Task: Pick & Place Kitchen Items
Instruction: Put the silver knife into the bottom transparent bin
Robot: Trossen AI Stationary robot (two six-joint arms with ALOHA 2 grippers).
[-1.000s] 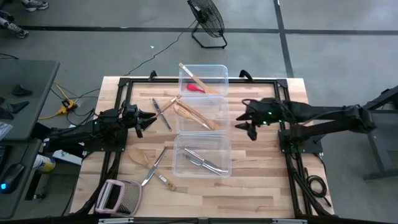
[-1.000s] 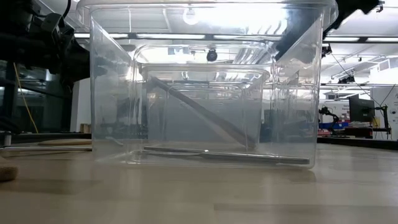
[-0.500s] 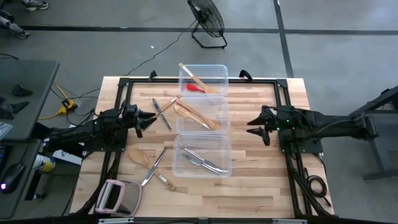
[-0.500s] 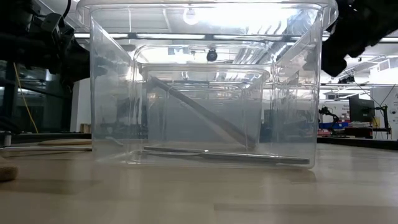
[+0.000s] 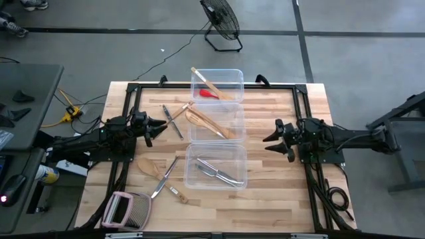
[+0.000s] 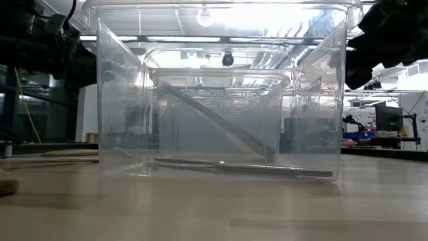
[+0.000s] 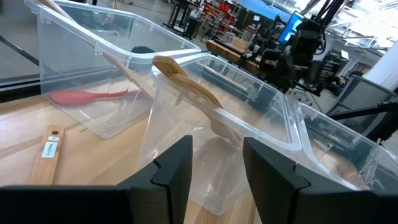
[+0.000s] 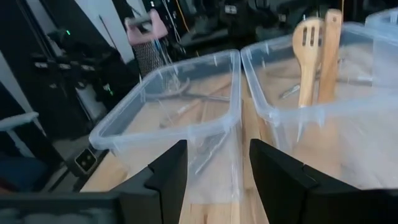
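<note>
Three clear plastic tubs stand in a line down the middle of the wooden surface point(image 5: 279, 192), seemingly so that either arm can reach them from its own side; the far tub point(image 5: 217, 84) holds a red utensil point(image 5: 209, 94) and a pale wooden stick point(image 5: 207, 82) that leans over its rim; the middle tub point(image 5: 216, 123) holds a slotted wooden spatula point(image 5: 209, 123) propped on its wall, probably too long to lie flat; the near tub point(image 5: 216, 166) holds silver metal cutlery point(image 5: 218, 172) lying on its floor.

Several kitchen items are not yet sorted; they lie on the bare surface on the left arm's side: a metal knife point(image 5: 174, 122) and a short wooden handle point(image 5: 183, 110) just beside the middle tub, and nearer the front a wooden spoon point(image 5: 147, 166) and a slim silver piece point(image 5: 164, 177) crossing it; a pink-framed wire basket point(image 5: 125, 210) sits at the front corner.

The left gripper point(image 5: 158, 126) hovers near the knife, jaws parted and holding nothing, pointed at the tubs; that suits it to take the loose pieces, which lie on its side. The right gripper point(image 5: 273, 136) hangs over bare wood beside the tubs, jaws likewise released and empty, well apart from any utensil; I judge it is waiting.
</note>
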